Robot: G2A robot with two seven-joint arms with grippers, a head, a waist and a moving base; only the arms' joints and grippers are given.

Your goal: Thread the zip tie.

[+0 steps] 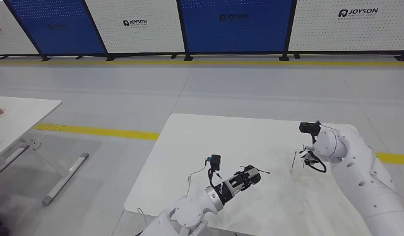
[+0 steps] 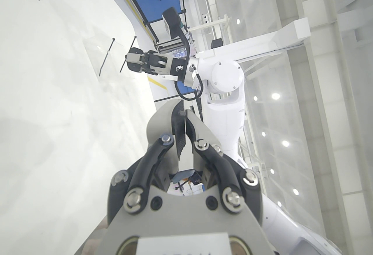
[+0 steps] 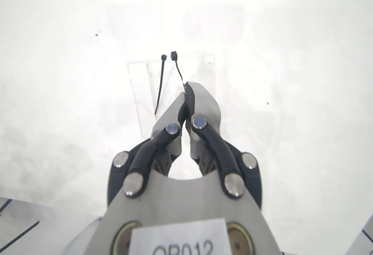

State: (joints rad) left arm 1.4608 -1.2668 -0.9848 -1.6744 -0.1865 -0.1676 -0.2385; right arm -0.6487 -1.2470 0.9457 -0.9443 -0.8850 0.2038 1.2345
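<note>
We see the right gripper (image 3: 186,90) squeezed tight on a black zip tie (image 3: 178,68), and the tie's little head pokes out past the fingertips. A second zip tie (image 3: 160,84) lies just beside those fingers on a clear sheet (image 3: 140,92). The left gripper (image 2: 183,110), well apart, is pinched closed. It holds a black zip tie too.

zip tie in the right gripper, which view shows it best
Right wrist view: the zip tie sticks out of the shut right gripper, close up against the table. Left wrist view shows it whole but far off; top view, hardly at all.
</note>
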